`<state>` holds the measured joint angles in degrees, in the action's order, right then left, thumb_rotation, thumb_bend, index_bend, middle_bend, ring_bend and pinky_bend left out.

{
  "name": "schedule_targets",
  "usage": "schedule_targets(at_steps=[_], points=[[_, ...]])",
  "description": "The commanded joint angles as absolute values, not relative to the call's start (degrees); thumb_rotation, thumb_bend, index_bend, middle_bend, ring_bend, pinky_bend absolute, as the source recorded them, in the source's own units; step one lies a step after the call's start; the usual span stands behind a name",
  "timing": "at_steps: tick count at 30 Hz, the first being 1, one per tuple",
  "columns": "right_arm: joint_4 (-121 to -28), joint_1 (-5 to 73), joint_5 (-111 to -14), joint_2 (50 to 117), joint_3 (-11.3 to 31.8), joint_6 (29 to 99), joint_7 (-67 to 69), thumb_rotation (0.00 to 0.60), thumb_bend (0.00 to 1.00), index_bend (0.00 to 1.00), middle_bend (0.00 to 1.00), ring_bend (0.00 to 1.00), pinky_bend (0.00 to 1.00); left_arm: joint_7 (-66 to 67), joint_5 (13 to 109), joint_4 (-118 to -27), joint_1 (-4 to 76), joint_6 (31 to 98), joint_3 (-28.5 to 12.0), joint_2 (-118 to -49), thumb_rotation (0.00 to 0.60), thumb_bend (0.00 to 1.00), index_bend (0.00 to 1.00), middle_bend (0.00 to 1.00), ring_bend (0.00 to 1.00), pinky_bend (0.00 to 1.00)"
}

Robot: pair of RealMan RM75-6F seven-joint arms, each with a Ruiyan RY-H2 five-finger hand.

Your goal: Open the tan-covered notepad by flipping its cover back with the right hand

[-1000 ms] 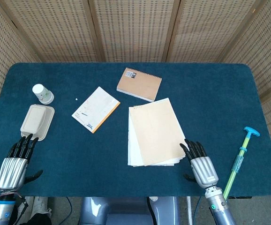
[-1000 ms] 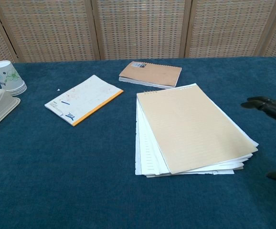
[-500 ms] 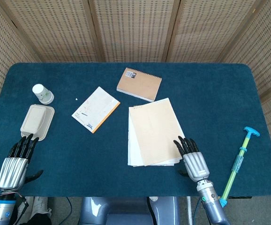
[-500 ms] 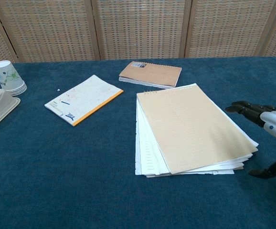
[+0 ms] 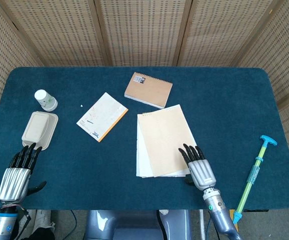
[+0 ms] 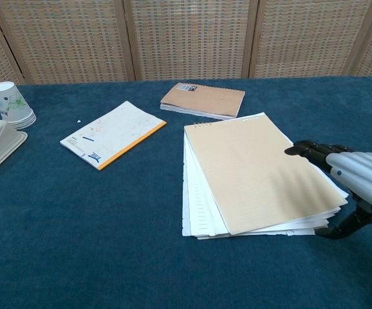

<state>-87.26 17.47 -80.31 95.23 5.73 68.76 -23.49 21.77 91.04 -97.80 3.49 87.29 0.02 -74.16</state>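
Both my hands hang open, holding nothing, the notepad cover unflipped.
From the head view, my right hand point(image 5: 200, 168) spreads over the near right corner of the tan-covered notepad point(image 5: 165, 140) at mid-table; my left hand point(image 5: 17, 174) hovers near-left. From the chest view, my right hand's fingers point(image 6: 309, 150) reach above the notepad's right edge.
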Motion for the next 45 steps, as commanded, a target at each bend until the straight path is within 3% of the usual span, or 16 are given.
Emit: schedule_targets(at_steps=[1, 15, 30, 41, 45], points=[[-86.9, 18.1, -79.4, 95.9, 6.4, 68.1, -23.7, 0.600, 0.29, 0.05, 0.00, 0.00, 0.00, 21.7, 91.0, -97.8, 3.5, 87.3, 0.0, -74.2, 0.600, 0.00, 0.00, 0.00, 0.00, 0.13], [-84.1, 21.7, -74.7, 97.6, 8.5, 65.0, -25.7, 0.600, 0.29, 0.05, 0.00, 0.00, 0.00, 21.8, 90.1, -97.3, 3.8, 86.5, -0.2, -74.5, 0.600, 0.00, 0.00, 0.00, 0.00, 0.13], [-81.1, 23.1, -72.3, 98.8, 7.8, 63.6, -24.9, 0.600, 0.30, 0.05, 0.00, 0.00, 0.00, 21.8, 90.2, -97.2, 3.9, 86.6, 0.0, -74.6, 0.600, 0.00, 0.00, 0.00, 0.00, 0.13], [-76.5, 24.8, -70.7, 101.4, 8.1, 62.6, -25.3, 0.600, 0.40, 0.05, 0.00, 0.00, 0.00, 21.6, 90.4, -97.1, 3.9, 86.7, 0.0, -74.6, 0.600, 0.00, 0.00, 0.00, 0.00, 0.13], [-75.1, 25.3, -71.3, 102.2, 8.0, 62.8, -24.9, 0.600, 0.55, 0.06, 0.00, 0.00, 0.00, 21.5, 90.6, -97.1, 3.9, 86.8, 0.1, -74.6, 0.600, 0.00, 0.00, 0.00, 0.00, 0.13]])
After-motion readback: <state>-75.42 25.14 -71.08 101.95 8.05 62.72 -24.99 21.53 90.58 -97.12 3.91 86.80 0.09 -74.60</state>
